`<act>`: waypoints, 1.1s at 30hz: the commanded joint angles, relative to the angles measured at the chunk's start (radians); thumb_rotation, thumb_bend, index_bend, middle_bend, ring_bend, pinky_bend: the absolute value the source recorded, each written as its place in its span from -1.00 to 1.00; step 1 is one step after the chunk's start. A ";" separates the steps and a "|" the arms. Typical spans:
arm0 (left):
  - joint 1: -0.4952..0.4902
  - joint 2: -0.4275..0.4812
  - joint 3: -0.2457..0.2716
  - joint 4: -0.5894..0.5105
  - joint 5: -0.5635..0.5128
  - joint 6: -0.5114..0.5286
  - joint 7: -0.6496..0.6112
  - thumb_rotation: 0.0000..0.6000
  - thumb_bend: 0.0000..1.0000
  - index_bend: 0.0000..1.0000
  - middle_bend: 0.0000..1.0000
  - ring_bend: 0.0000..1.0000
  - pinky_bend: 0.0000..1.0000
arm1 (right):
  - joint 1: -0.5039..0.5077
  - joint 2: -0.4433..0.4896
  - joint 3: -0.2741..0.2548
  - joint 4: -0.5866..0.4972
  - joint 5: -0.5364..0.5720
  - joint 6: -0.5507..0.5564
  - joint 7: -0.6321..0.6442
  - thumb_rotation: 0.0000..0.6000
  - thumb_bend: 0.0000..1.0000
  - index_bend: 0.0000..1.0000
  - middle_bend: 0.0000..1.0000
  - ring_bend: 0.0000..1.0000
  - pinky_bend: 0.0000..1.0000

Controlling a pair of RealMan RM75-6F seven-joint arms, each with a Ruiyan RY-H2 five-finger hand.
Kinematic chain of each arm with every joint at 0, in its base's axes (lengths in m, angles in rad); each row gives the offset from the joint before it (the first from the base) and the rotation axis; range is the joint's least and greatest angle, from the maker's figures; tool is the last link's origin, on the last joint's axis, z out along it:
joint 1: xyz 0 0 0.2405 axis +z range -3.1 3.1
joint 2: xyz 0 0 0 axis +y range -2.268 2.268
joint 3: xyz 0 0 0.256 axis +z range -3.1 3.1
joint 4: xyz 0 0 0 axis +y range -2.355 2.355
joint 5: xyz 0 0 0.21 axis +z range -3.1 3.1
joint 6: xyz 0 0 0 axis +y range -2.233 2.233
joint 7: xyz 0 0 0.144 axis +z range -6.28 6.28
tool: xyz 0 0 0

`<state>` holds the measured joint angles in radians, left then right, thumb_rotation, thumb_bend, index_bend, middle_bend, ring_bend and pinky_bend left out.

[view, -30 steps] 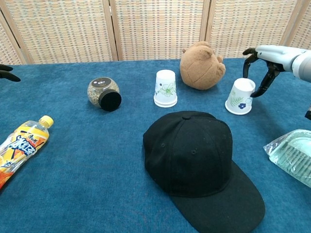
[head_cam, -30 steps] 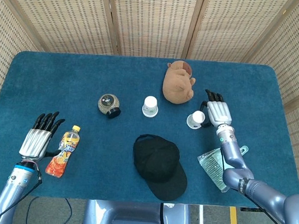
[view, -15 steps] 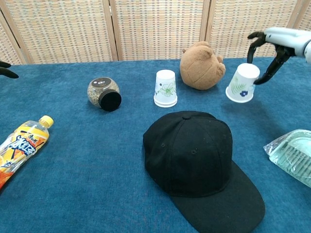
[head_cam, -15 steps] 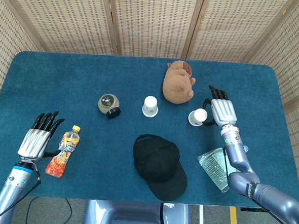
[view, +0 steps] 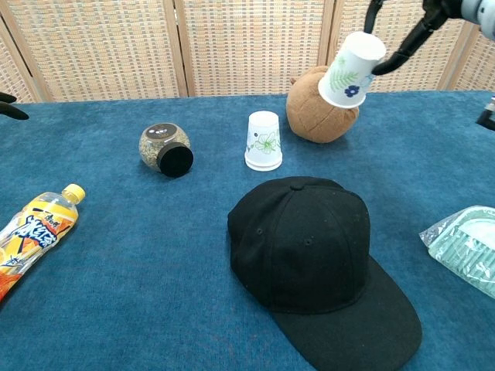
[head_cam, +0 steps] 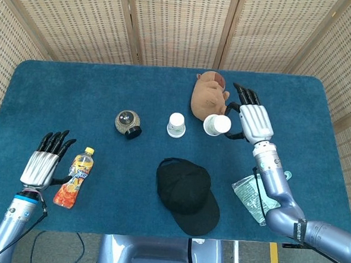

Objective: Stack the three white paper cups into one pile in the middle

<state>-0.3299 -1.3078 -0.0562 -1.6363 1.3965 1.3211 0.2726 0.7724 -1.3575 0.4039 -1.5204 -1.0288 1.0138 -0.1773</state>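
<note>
We saw the right hand [head_cam: 252,121] raised above the blue-covered desk [head_cam: 77,90], its fingers [view: 402,48] pinching a white paper cup with a green leaf print [view: 352,69], tilted and upside down, clear of the surface. Directly below and behind those fingers sat a brown plush animal toy [view: 321,104], with the held cup in front of its top in the chest view. Left of the fingers, a second white paper cup with a floral print [view: 263,141] stood inverted on the desk, just beside the toy. We could find only these two cups. Nearer to us than the fingers lay a black baseball cap [view: 313,255], and to their right a clear plastic package [view: 468,247]. Farther left were a small round glass jar with a black lid [view: 164,149] on its side and an orange drink bottle with a yellow cap [view: 35,232]. The left hand [head_cam: 42,165] hovered by that bottle, fingers spread and holding nothing.
</note>
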 commanded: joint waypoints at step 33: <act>-0.004 0.042 -0.011 -0.006 -0.015 -0.063 -0.119 1.00 -0.87 -0.73 -1.00 -1.00 -1.00 | 0.214 -0.303 0.012 0.358 0.086 -0.098 -0.017 1.00 -0.57 0.06 -0.91 -0.94 -1.00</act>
<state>-0.3323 -1.2669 -0.0684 -1.6420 1.3809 1.2606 0.1551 0.9804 -1.6525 0.4160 -1.1727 -0.9430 0.9216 -0.1993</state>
